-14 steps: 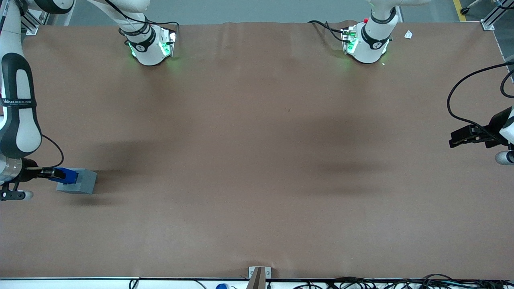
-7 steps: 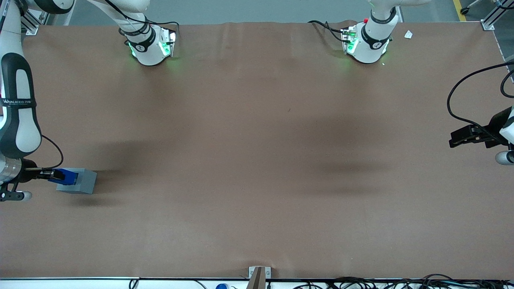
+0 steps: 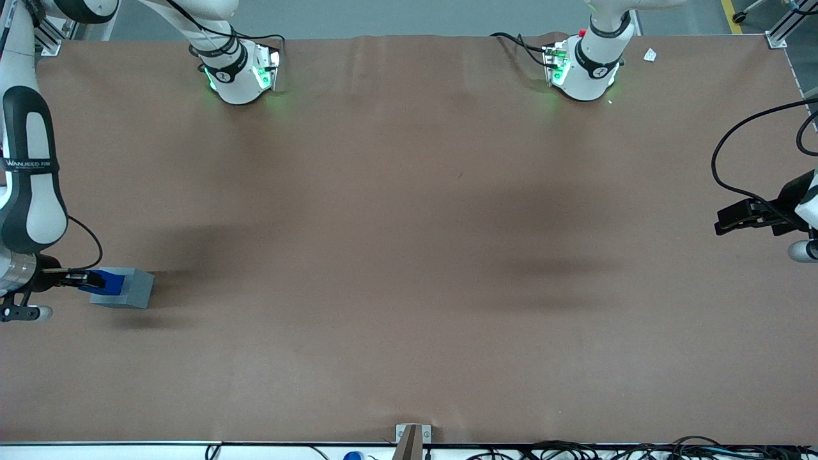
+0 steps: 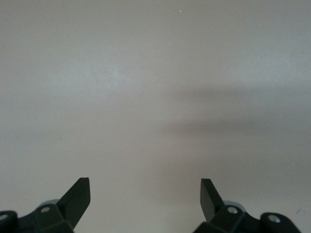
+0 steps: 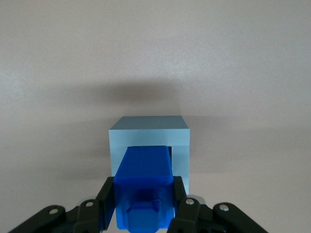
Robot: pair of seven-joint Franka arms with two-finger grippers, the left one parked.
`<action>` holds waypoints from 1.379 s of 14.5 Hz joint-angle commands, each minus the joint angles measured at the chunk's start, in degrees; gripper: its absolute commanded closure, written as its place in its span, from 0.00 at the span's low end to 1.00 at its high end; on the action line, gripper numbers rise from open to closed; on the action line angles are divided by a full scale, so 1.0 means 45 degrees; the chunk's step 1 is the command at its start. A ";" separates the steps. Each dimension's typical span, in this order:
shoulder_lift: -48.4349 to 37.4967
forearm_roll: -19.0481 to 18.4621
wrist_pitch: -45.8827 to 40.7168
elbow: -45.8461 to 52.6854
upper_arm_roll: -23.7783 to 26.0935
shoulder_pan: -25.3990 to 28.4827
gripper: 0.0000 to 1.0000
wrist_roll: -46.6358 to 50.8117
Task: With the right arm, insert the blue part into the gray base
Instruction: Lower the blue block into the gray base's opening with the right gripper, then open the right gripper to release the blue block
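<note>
Your right arm [image 3: 29, 185] reaches down at the working arm's end of the worktop [image 3: 409, 255], and its tool [image 5: 144, 204] is closed on the blue part [image 5: 143, 187], one finger pressed to each side face; that side grip leaves the part's lower end free, which is what has to enter the gray base [image 5: 148, 131].

The base sits flat on the worktop, close to the edge at the working arm's end; in the front view the blue part [image 3: 107, 282] overlaps the base [image 3: 124, 288] on the side nearest the tool [image 3: 80, 278]; from the wrist view the part's leading end lies inside the square recess, between the base's pale walls, with a thin strip of wall showing on either side.

You hold the part square to the recess, edges parallel to the walls, because a snug square socket will likely jam on any twist; I judge the insertion begun but not finished, since much of the blue body stands proud of the base.

How deep the part sits cannot be told; the recess floor is hidden by the part itself.
</note>
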 commanded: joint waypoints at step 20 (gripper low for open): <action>0.0178 0.0003 -0.0130 0.0188 0.0178 -0.0107 0.00 -0.0069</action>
